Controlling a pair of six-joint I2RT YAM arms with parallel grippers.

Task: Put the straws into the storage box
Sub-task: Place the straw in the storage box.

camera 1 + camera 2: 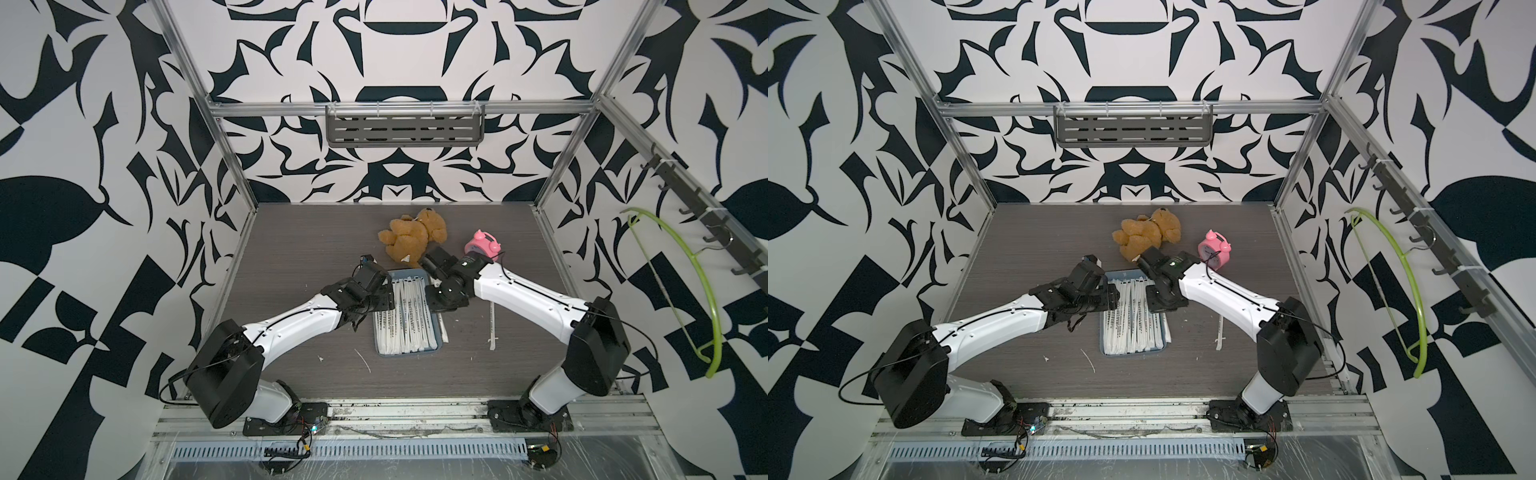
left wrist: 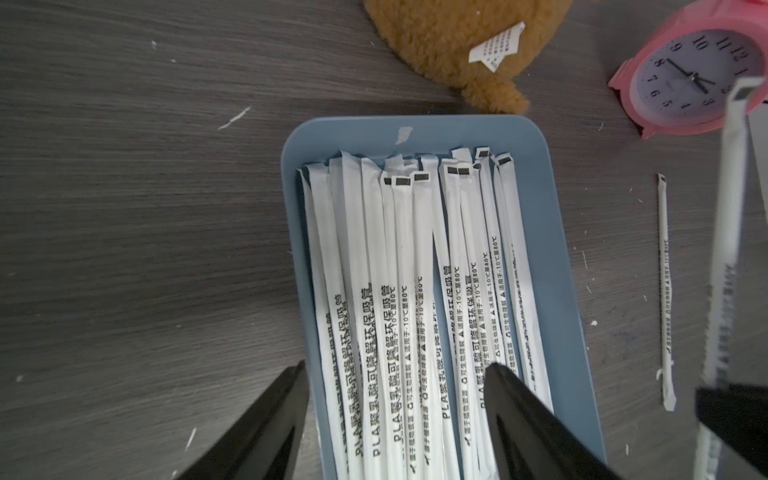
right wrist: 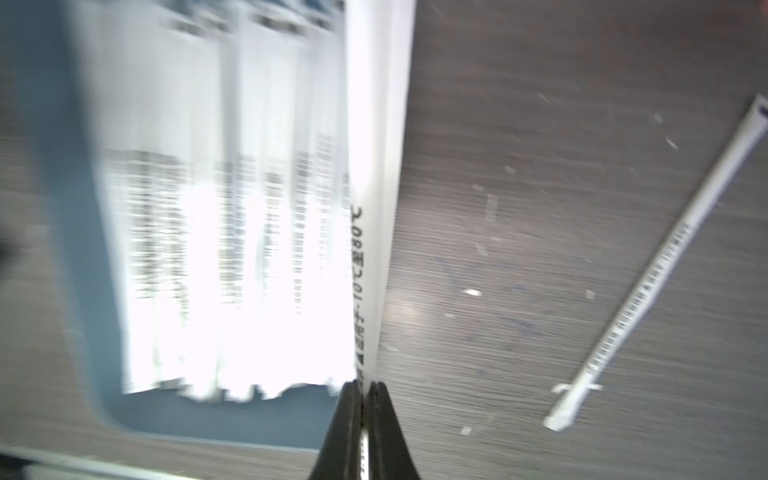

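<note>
The blue-grey storage box (image 1: 409, 273) (image 1: 1128, 274) (image 2: 415, 126) (image 3: 62, 208) lies mid-table and holds several white wrapped straws (image 1: 405, 322) (image 1: 1133, 326) (image 2: 415, 291) side by side. My left gripper (image 2: 397, 368) (image 1: 380, 298) hovers open over the box's left part with nothing between its fingers. At the box's right rim, my right gripper (image 3: 365, 384) (image 1: 436, 300) is shut on one straw (image 3: 378, 166) (image 2: 731, 208), lifted by its middle. Another straw (image 1: 491, 328) (image 1: 1219, 332) (image 2: 665, 291) (image 3: 648, 266) lies on the table right of the box.
A brown teddy bear (image 1: 413, 239) and a pink alarm clock (image 1: 482, 245) sit just behind the box. Small white scraps (image 1: 361, 359) dot the dark table. A grey slotted shelf (image 1: 405, 126) hangs on the back wall and a green hanger (image 1: 681, 282) on the right wall.
</note>
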